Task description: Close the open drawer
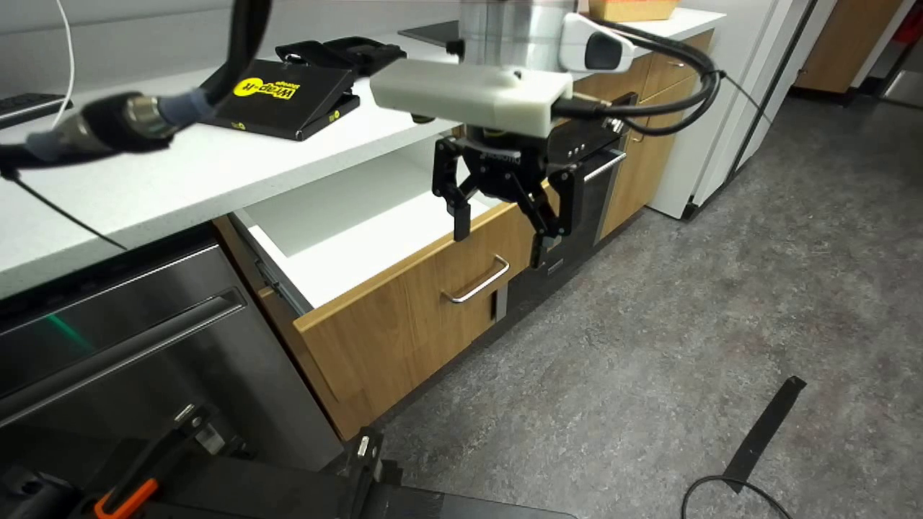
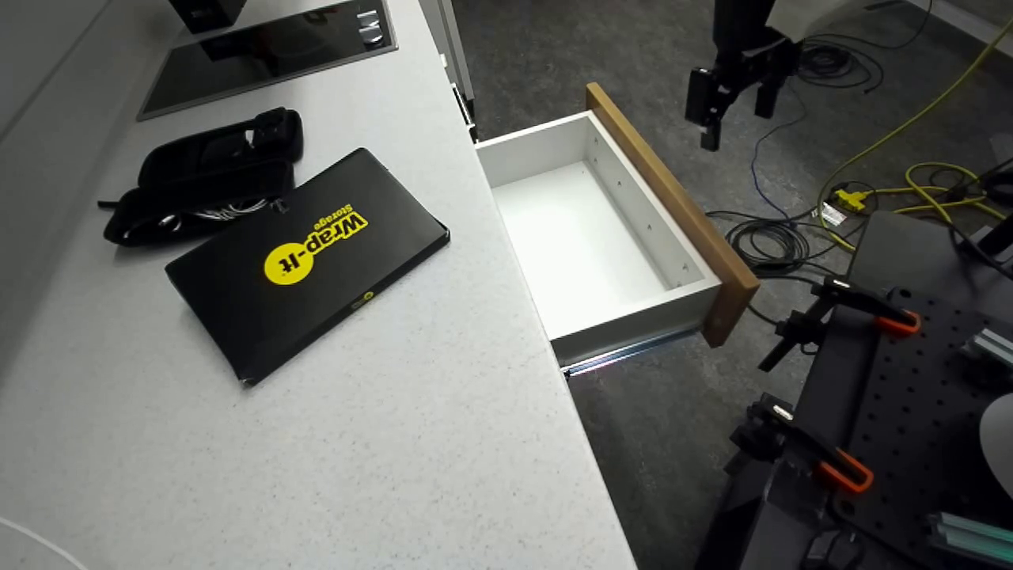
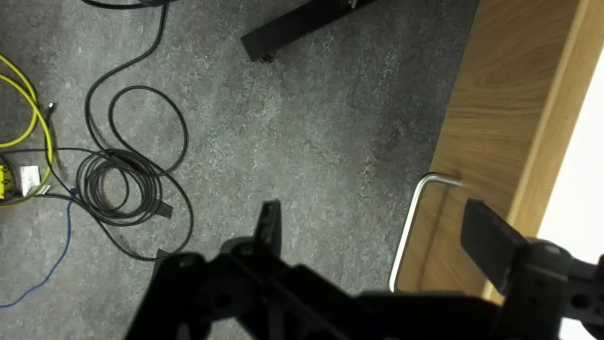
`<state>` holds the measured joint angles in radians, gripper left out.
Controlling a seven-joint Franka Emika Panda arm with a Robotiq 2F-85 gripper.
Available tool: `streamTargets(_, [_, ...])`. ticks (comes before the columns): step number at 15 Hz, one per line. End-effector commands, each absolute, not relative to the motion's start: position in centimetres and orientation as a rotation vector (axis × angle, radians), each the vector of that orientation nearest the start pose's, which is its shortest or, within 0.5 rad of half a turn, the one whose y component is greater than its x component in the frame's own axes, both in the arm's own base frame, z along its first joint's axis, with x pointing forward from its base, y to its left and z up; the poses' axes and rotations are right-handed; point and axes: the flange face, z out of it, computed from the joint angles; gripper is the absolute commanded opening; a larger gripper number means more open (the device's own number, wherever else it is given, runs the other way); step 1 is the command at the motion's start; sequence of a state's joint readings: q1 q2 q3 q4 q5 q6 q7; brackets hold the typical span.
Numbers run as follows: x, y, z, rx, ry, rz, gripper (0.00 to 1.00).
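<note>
The drawer stands pulled out from under the counter, its light wood front facing the floor side and its white inside empty. It also shows in an exterior view and in the wrist view. Its silver bar handle shows in the wrist view, partly hidden at its lower end by the gripper. My gripper is open and empty, pointing down. In an exterior view the gripper is apart from the front, on its outer side. In the wrist view the handle appears between the gripper's spread fingers.
The white counter bears a black box and a black case. A steel dishwasher and a black oven flank the drawer. The black robot base has orange clamps. Cables lie on the floor.
</note>
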<state>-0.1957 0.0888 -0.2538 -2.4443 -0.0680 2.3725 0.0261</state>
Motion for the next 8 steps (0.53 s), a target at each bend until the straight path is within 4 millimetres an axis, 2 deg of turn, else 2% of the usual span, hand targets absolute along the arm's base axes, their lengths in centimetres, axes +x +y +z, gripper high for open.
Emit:
streamTargets(1, [43.3, -20.9, 21.4, -3.136, 0.827, 0.291, 1.00])
streamTargets(6, [43.3, -22.4, 17.9, -3.154, 1.040, 0.393, 1.00])
streamTargets(8, [44.0, -22.9, 16.5, -3.128, 1.094, 0.422, 1.00])
